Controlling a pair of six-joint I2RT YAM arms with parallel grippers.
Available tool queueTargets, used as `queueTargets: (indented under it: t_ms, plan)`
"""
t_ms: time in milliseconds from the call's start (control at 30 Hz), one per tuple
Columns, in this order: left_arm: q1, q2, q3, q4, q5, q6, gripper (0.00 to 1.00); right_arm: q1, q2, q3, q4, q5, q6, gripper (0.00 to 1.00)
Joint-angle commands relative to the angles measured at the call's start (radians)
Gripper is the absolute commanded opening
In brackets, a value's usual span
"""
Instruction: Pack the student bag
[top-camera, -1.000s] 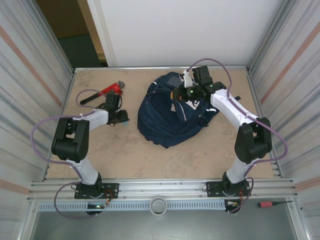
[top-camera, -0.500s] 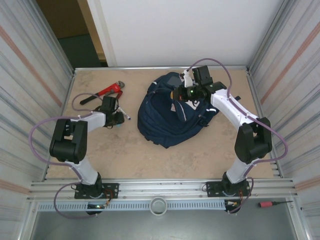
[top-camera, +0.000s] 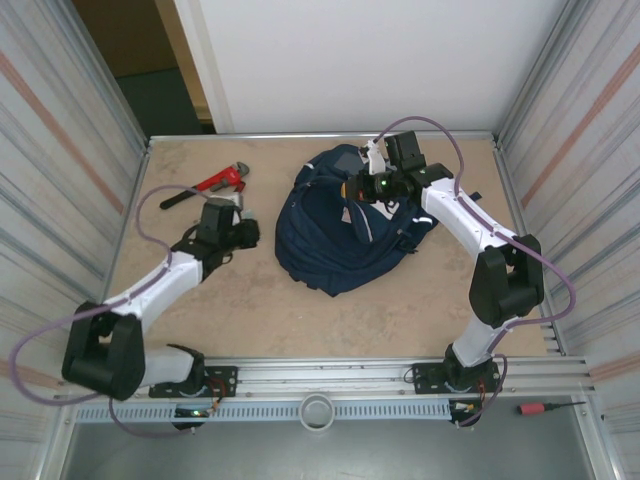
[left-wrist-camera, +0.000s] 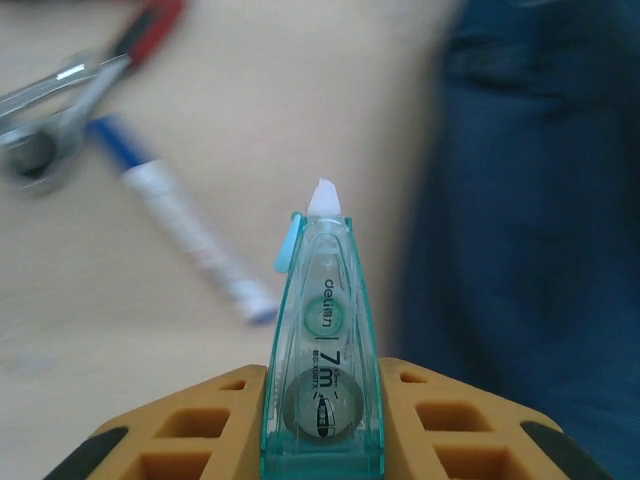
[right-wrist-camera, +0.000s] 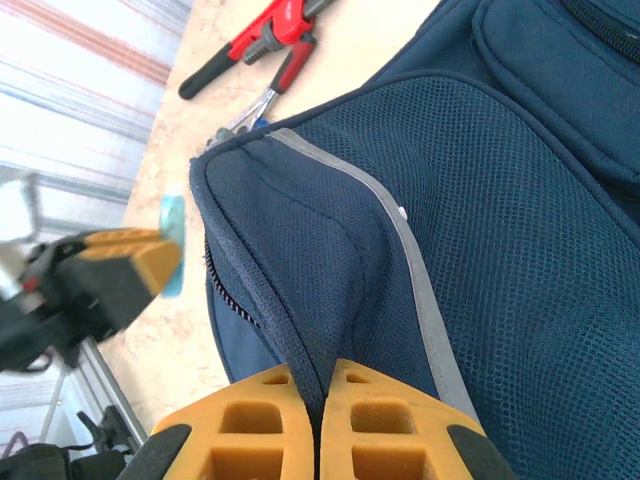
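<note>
Pinching student bag (top-camera: 335, 240) rim fold with clenched right gripper (right-wrist-camera: 318, 385); bag mid table (top-camera: 260, 300), soft, floppy. I judge seam edge best hold. Left gripper (left-wrist-camera: 323, 400) clamps correction tape (left-wrist-camera: 322, 300), light, slick, I reckon.

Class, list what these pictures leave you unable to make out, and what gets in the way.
- Inside of the backpack: top and right wrist views, covered by its own fabric.
- Wrench: left wrist view, blurred, cut off by the top-left edge.
- Pen lettering: left wrist view, too blurred.
- Correction tape: top view, too small at the left gripper.
</note>
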Motion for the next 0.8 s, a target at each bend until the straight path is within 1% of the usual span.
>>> queueTargets:
  t_ms: [0, 67, 133, 233, 333, 400, 500, 600, 700, 767]
  plan:
    - [-0.124, -0.019, 0.050, 0.080, 0.088, -0.079, 0.28, -0.018, -0.022, 0.038, 0.009, -0.015, -0.002, 0.00]
    - [-0.197, 0.030, 0.102, 0.126, 0.110, -0.104, 0.28, -0.017, -0.012, 0.056, 0.010, -0.035, 0.010, 0.00]
    - [-0.238, 0.101, 0.174, 0.134, 0.116, -0.110, 0.29, -0.019, -0.007, 0.069, 0.014, -0.052, 0.019, 0.00]
    - [-0.257, 0.220, 0.278, 0.147, 0.134, -0.121, 0.29, -0.019, -0.007, 0.085, 0.015, -0.055, 0.028, 0.00]
    - [-0.258, 0.324, 0.355, 0.157, 0.128, -0.134, 0.30, -0.019, -0.007, 0.094, 0.014, -0.057, 0.031, 0.00]
    - [-0.258, 0.388, 0.403, 0.162, 0.108, -0.139, 0.34, -0.019, -0.007, 0.097, 0.012, -0.059, 0.030, 0.00]
    - [-0.255, 0.448, 0.462, 0.139, 0.107, -0.136, 0.48, -0.020, -0.009, 0.095, 0.009, -0.061, 0.029, 0.00]
    - [-0.253, 0.409, 0.432, 0.149, 0.091, -0.112, 0.57, -0.020, -0.010, 0.093, 0.006, -0.063, 0.024, 0.00]
    - [-0.243, 0.308, 0.365, 0.138, 0.096, -0.053, 0.60, -0.021, -0.011, 0.087, 0.007, -0.064, 0.022, 0.00]
    - [-0.233, 0.224, 0.299, 0.119, 0.043, -0.013, 0.62, -0.020, -0.013, 0.080, 0.015, -0.067, 0.023, 0.00]
